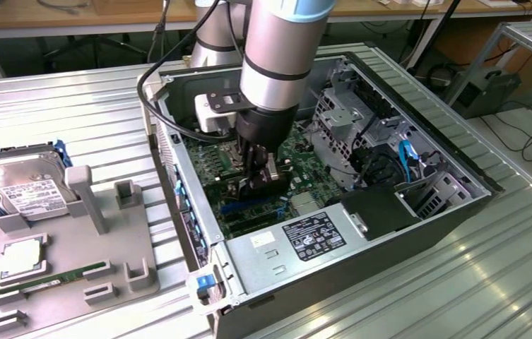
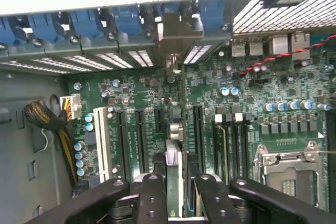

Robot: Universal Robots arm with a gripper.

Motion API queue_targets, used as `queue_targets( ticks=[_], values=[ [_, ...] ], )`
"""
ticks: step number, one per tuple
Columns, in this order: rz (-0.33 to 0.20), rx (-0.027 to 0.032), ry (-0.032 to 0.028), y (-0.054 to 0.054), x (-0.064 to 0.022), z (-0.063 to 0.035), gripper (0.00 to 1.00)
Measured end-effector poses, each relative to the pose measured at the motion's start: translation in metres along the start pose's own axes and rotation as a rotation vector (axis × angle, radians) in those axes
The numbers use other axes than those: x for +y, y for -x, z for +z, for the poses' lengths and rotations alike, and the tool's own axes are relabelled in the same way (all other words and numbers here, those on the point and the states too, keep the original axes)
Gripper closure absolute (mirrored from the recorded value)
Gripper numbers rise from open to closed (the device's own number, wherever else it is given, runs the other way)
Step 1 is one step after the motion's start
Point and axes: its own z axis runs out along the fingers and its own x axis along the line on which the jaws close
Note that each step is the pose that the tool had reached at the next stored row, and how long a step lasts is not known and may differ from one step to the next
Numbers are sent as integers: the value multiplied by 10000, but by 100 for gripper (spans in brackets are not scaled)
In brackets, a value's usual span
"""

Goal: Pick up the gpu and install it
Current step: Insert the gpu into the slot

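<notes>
Computer case (image 1: 417, 212): open, lying on its side on the metal table (image 1: 77, 113).
Motherboard (image 2: 247, 103): green, inside the case.
Gripper (image 1: 263, 185): lowered into the case, fingers (image 2: 152, 198) clamped on the gpu.
Gpu (image 2: 174, 150): held edge-on, over the expansion slots (image 2: 140, 135), bracket toward the case's rear openings.
Hard drive (image 1: 20, 187): on the tray at the exterior view's left.

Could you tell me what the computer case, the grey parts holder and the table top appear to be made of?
Computer case: looks like sheet metal, with bare silvery folded edges and dark painted outer panels. Grey parts holder: probably plastic, perhaps printed; matte, uniform grey, with blocky posts and slots. Table top: apparently ribbed aluminium or steel, with a brushed silvery sheen and bright reflections along its grooves.
</notes>
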Motion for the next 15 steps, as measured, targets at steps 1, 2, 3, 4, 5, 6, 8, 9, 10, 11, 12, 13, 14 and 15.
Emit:
queue_targets(
  ticks=[1, 2, 3, 4, 5, 6, 8, 9, 10, 11, 12, 13, 14, 15],
  values=[
    [0, -10, 0, 1, 0, 0, 74],
    [1, -11, 0, 1, 0, 0, 74],
    [-1, -17, 2, 0, 0, 0, 74],
    [-1, -36, 4, 0, 0, 0, 74],
    [-5, -86, 8, -1, -1, 1, 74],
    [-7, -147, 12, -1, -1, 1, 74],
    [-10, -295, 22, 0, 0, 2, 74],
    [-11, -332, 26, 0, 1, 3, 74],
    [-11, -340, 25, -1, 0, 5, 74],
    [-11, -343, 26, -3, 0, 9, 74],
    [-11, -342, 26, -5, 0, 12, 74],
    [-9, -326, 26, -6, -1, 14, 74],
    [-9, -310, 25, -6, -1, 17, 74],
    [-8, -292, 23, -7, -1, 20, 74]
  ],
)
